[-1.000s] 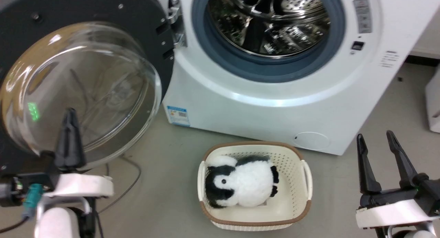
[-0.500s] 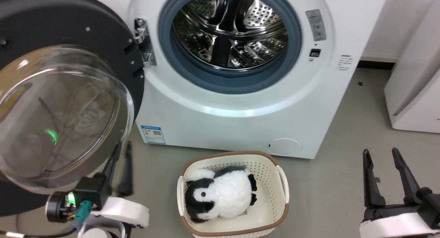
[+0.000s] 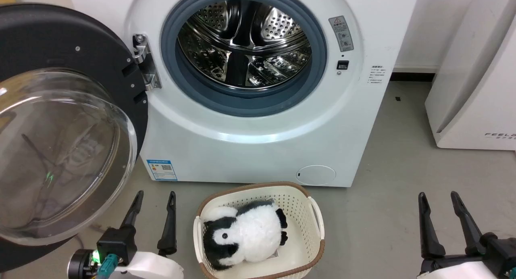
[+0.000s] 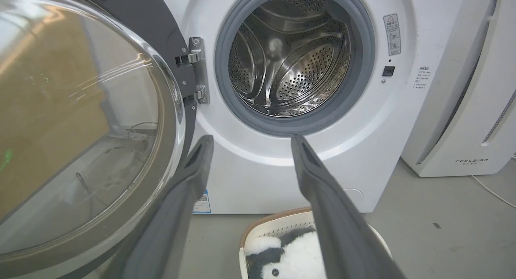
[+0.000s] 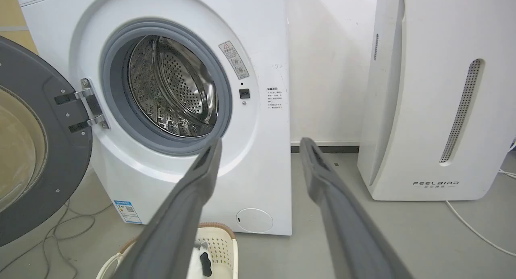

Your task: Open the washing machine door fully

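Sitting on the grey floor, the washer is the biggest thing here. It is white, and its shiny drum shows through the round hole.

The door hangs at the washer's left side, swung well away from that hole. I think it is nearly all the way open, but I cannot tell if it can swing more. It looks big, stiff and heavy. It can only turn sideways, so it needs a push, not a lift. Its black ring is hard and flat, which makes it the best place to push or pinch. The edge far from the washer should turn it most easily, but that edge runs off the left of the head view.

The glass bowl in the door is smooth, round and slippery, and a hard knock could crack it. It is not a good place to grab.

A basket sits in front of the washer with a penguin toy inside.

The left gripper is low, between the door and the basket, with its fingers apart and nothing in them. The right gripper is well apart from the door, also spread and empty.

The small metal hinge joins the door to the washer.
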Controlling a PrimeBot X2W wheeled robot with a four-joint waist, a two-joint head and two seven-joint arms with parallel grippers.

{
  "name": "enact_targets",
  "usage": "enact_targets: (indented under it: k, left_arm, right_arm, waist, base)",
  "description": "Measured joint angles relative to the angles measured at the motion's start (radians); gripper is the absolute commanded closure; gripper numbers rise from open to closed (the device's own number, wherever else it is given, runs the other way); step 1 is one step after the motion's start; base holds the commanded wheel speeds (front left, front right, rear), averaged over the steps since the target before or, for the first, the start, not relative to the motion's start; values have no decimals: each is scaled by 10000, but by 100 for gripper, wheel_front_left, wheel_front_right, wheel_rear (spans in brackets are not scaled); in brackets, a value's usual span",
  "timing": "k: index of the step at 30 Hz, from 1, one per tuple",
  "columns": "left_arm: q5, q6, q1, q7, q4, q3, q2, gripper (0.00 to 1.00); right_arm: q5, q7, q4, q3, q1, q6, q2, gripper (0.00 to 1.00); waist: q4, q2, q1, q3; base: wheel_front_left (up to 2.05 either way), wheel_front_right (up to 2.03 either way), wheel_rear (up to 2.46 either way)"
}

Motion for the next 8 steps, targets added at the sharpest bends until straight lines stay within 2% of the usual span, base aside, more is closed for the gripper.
enact_targets:
  k: [1,2,8]
  left_arm:
    - [-105,0,25,0,27,-27,0,0]
    - [-115,-2,30,15,35,-42,-4,100]
    - [-115,-2,28,31,25,-71,-6,100]
  right_arm:
    - [4,2,19,13,4,0,0,0]
    - [4,6,21,10,2,0,-2,100]
    - [-6,19,21,6,-13,0,-4,100]
  waist:
    - [-24,0,0,-11]
    - [-31,0,0,-14]
    - [-49,0,0,-12]
  base:
    - [0,0,0]
    - [0,0,0]
    - [0,0,0]
